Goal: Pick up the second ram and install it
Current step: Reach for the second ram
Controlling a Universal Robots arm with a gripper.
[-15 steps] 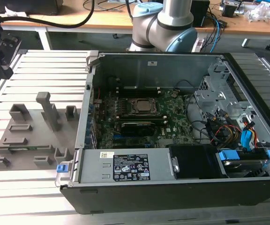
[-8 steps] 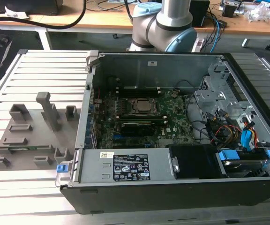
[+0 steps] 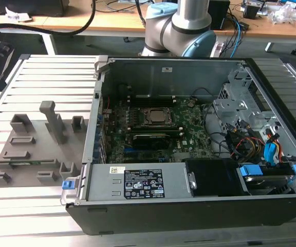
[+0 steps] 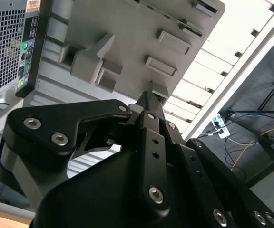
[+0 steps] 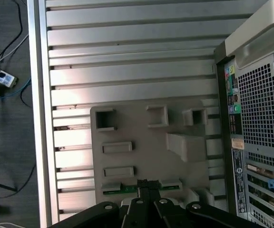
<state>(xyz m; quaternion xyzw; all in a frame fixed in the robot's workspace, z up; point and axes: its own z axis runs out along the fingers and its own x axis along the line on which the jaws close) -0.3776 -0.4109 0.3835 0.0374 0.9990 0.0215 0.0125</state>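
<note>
The pincer (image 5: pixel 144 184) has its two fingers pressed together, as far as both wrist views show, and nothing is held between them. It hangs above the grey holder (image 5: pixel 141 128) and does not touch it. In the first wrist view its tip lines up with the ram (image 5: pixel 114 192), a thin green stick that lies in a long slot at one edge of the holder.

In the exterior view the ram (image 3: pixel 27 163) is in the lower left of the frame. It sits in the holder (image 3: pixel 40 152), which lies on the slatted worktop (image 3: pixel 50 77) at the exterior view's left of the open case (image 3: pixel 189 221). The arm (image 3: pixel 189 20) rises at the top centre, behind the case.

I judge the task to be at its beginning. The ram is not yet gripped and not lifted, so both the pick and the fitting into the motherboard (image 3: pixel 189 134) are left to do. Below the socket (image 3: pixel 158 117) one stick seems to sit in the slots already, but I cannot be sure.
</note>
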